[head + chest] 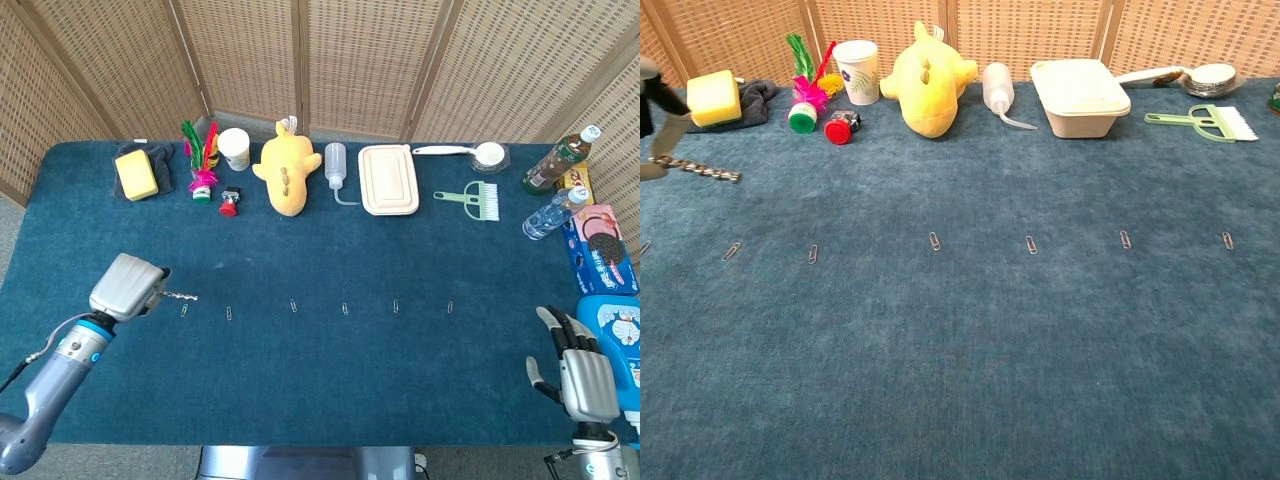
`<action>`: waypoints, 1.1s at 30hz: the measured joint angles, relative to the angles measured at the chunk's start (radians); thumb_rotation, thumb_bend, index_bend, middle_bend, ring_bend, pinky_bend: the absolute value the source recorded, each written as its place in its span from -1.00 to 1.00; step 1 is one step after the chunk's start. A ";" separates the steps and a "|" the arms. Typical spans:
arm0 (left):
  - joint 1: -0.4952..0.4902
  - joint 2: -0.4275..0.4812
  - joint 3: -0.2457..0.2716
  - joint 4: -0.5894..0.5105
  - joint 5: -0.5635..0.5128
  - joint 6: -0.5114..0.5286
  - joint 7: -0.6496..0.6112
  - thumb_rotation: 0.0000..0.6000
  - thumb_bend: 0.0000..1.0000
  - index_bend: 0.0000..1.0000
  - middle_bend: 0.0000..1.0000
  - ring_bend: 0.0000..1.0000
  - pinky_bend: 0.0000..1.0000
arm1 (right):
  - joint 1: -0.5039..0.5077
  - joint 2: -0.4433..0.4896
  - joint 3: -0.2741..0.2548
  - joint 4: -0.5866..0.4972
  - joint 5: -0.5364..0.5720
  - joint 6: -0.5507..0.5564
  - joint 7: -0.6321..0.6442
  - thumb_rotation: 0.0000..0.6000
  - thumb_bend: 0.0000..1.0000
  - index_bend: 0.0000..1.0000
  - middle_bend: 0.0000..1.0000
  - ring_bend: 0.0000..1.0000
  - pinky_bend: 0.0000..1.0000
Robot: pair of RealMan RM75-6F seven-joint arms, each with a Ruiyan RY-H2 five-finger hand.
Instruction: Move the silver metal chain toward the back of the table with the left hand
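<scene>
The left hand (126,286) is holding the silver metal chain (181,296) over the blue desk (330,370), its fingers (670,132) pinching one end while the rest is sticking out stiffly to the side of the fingers, away from the arm. Just beyond the chain's free end, a row of paper clips (292,305) is lying across the desk. Well behind the fingers, along the desk's back edge, a yellow sponge (136,175) is sitting on a dark cloth (755,97). The right hand (585,380) is hovering at the front corner, fingers spread and holding nothing.
</scene>
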 measured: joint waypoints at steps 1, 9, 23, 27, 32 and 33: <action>0.005 0.003 0.005 0.009 -0.001 -0.002 -0.004 1.00 0.21 0.23 0.87 0.83 0.70 | 0.002 -0.001 0.000 -0.001 -0.001 -0.002 -0.001 1.00 -0.12 -0.74 -0.71 -0.70 -0.67; 0.027 -0.023 0.031 0.100 -0.041 -0.049 -0.042 1.00 0.21 0.23 0.87 0.83 0.70 | 0.010 -0.010 -0.004 -0.001 0.002 -0.018 -0.008 1.00 -0.12 -0.75 -0.71 -0.70 -0.67; 0.007 -0.100 0.041 0.164 -0.096 -0.117 0.005 1.00 0.21 0.23 0.87 0.82 0.70 | -0.005 0.010 -0.004 -0.028 0.006 0.009 -0.031 1.00 -0.12 -0.75 -0.71 -0.70 -0.67; -0.002 -0.112 0.041 0.173 -0.116 -0.133 0.017 1.00 0.21 0.23 0.87 0.82 0.70 | -0.009 0.013 -0.004 -0.032 0.008 0.015 -0.033 1.00 -0.12 -0.75 -0.71 -0.70 -0.67; -0.010 -0.119 0.040 0.180 -0.127 -0.138 0.029 1.00 0.21 0.23 0.87 0.82 0.70 | -0.007 0.008 -0.003 -0.030 0.009 0.013 -0.035 1.00 -0.12 -0.76 -0.71 -0.70 -0.67; -0.012 -0.120 0.039 0.184 -0.131 -0.139 0.031 1.00 0.21 0.23 0.87 0.82 0.70 | -0.006 0.008 -0.002 -0.031 0.009 0.012 -0.037 1.00 -0.12 -0.76 -0.71 -0.70 -0.67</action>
